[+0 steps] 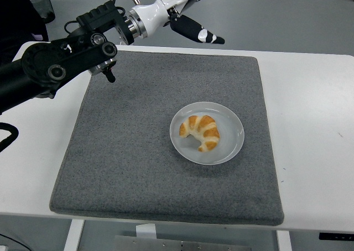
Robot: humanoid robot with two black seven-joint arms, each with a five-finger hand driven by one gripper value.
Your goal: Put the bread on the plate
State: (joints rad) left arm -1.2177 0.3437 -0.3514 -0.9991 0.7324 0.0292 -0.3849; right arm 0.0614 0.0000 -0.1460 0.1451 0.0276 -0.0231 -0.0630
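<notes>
A golden croissant (201,131) lies on the white round plate (232,140), right of the middle of the grey mat. My left hand (206,8), white with black fingertips, is raised high at the top of the head view, well behind and above the plate. Its fingers are spread and hold nothing; the thumb (198,31) points down to the right, and the other fingertips run partly off the top edge. The black left arm (55,68) comes in from the left. My right arm is out of view.
The grey mat (127,151) covers most of the white table (315,124). A small clear box (127,35) sits on the floor behind the table's far edge. A dark figure with a cup shows at the top left corner (33,8).
</notes>
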